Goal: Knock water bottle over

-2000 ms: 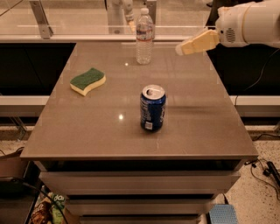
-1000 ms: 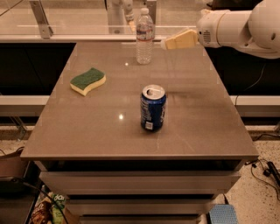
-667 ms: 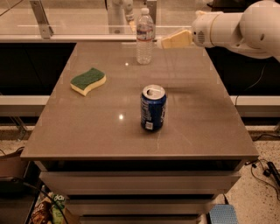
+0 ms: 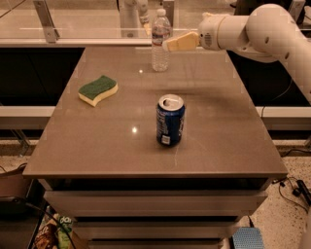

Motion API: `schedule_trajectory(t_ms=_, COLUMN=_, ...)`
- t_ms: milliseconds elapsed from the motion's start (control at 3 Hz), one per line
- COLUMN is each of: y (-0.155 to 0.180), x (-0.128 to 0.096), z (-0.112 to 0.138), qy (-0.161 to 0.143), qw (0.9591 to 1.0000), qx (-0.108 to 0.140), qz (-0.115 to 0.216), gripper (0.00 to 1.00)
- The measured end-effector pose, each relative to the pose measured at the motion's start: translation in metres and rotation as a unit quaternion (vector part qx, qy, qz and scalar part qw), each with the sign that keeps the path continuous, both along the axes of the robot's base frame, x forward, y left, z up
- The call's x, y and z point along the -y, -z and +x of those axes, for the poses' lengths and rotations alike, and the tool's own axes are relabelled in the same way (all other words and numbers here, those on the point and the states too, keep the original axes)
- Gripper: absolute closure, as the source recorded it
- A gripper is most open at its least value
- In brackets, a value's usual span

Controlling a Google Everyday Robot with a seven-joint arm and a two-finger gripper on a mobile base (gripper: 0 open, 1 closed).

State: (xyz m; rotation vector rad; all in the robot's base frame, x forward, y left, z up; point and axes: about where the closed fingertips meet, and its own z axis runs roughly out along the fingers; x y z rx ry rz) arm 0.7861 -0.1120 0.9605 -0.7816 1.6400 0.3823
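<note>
Camera view, one frame.

- Desk [image 4: 112, 146]: brown-grey top filling the middle of the frame, with pale drawer fronts [image 4: 146, 202] under its near edge.
- Water bottle [image 4: 159, 56]: clear, ribbed, with a white cap [image 4: 160, 10] and a pale label band. It stands upright at upper centre of the frame, on the desk close to its far edge.
- Pincer [image 4: 168, 45]: tan, at upper centre-right, on the end of a white arm [image 4: 262, 26] that enters from the upper right corner.
  - It lies roughly level and points toward the left of the frame.
  - Its tip overlaps the right side of the bottle, at about the bottle's upper body just below the label.
  - It reads as one solid tan shape, so I cannot tell whether it is apart or together.
  - Tip and bottle are at least just beside each other. Actual contact cannot be confirmed from this angle.
- Blue soda can [image 4: 170, 121]: upright at centre frame, top opened, well apart from the bottle and nearer the camera.
- Sponge [image 4: 98, 89]: green top over a yellow base, lying flat at left of centre, well apart from both can and bottle.
- Background: glass panel with metal posts [image 4: 44, 22] along the top of the frame.
- Floor: dark cables [image 4: 291, 187] at lower right.
</note>
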Motion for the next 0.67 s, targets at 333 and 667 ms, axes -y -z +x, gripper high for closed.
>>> schedule_trajectory(t_ms=333, y=0.002, x=-0.019, z=0.018, qy=-0.010, qw=0.9998, qx=0.001, qz=0.016, gripper=0.00)
schedule_trajectory(t_ms=667, y=0.007, x=-0.034, z=0.031, qy=-0.012, qw=0.9991, qx=-0.009, qz=0.040, gripper=0.00)
